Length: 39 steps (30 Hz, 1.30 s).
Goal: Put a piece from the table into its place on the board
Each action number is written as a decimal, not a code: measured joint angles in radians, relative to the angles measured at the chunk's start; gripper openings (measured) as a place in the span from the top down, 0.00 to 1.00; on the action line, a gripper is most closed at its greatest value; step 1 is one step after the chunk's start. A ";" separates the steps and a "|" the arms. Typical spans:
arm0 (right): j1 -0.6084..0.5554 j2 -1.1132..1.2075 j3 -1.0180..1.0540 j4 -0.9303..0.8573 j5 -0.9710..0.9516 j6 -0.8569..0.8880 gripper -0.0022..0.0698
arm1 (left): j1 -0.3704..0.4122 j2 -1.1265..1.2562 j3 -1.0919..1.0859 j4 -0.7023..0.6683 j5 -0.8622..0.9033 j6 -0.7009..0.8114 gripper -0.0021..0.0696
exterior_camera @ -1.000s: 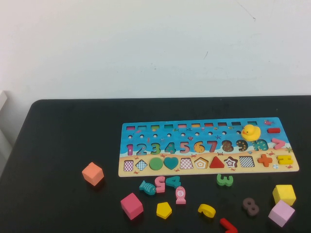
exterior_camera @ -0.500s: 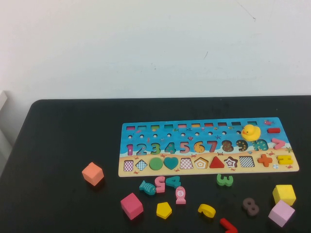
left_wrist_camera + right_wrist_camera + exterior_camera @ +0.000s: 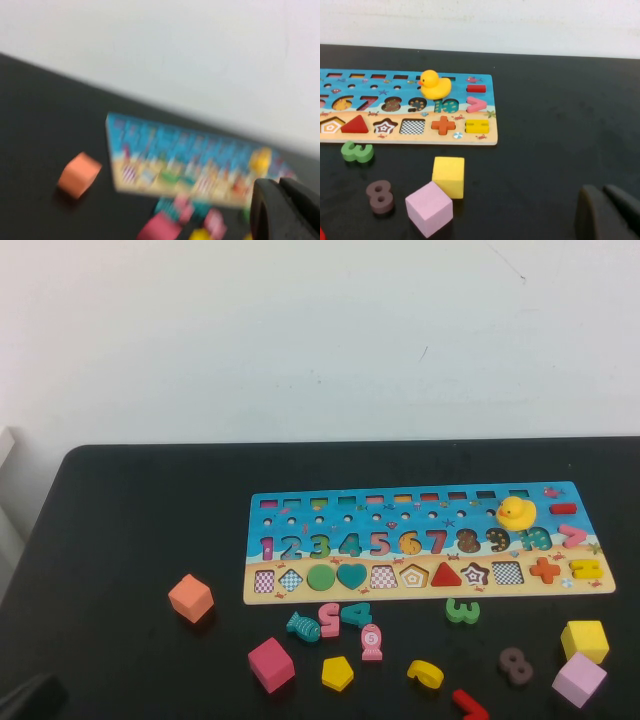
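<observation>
Yellow and flat, the piece (image 3: 338,672) lies on the black tabletop (image 3: 120,530) near its front edge, well clear of the board (image 3: 425,543) behind it. A pink cube (image 3: 271,664) sits just to its left, a pink fish (image 3: 371,641) just behind and to the right, and a curved yellow number (image 3: 426,674) further right. The board's pentagon slot (image 3: 414,577) stands bare in the sandy strip, between a checkered slot and a red triangle (image 3: 445,575). A duck (image 3: 516,512) sits on the board's blue part toward its right end. An orange cube (image 3: 191,598) lies apart to the left; a yellow cube (image 3: 585,640) touches a lilac cube (image 3: 579,679) at the right. The left pincer (image 3: 285,210), clenched and empty, is above the tabletop's front left. The right pincer (image 3: 607,212) hangs over bare tabletop right of the cubes; whether it is clenched I cannot tell.
</observation>
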 joint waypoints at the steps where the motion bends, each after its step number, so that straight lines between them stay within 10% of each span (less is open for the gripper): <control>1: 0.000 0.000 0.000 0.000 0.000 0.000 0.94 | 0.000 0.053 -0.032 0.047 0.034 0.013 0.97; 14: 0.000 0.000 0.000 0.000 0.000 0.000 0.94 | -0.005 0.741 -0.575 0.352 0.353 0.379 0.97; 20: 0.000 0.000 0.000 0.000 0.000 0.000 0.94 | -0.123 0.931 -0.697 0.441 0.332 0.402 0.97; 31: 0.000 0.000 0.000 0.000 0.000 0.000 0.94 | -0.500 1.158 -0.766 0.820 0.221 0.043 0.97; 39: 0.000 0.000 0.000 0.000 0.000 0.000 0.94 | -0.612 1.338 -0.891 1.025 0.308 -0.140 0.97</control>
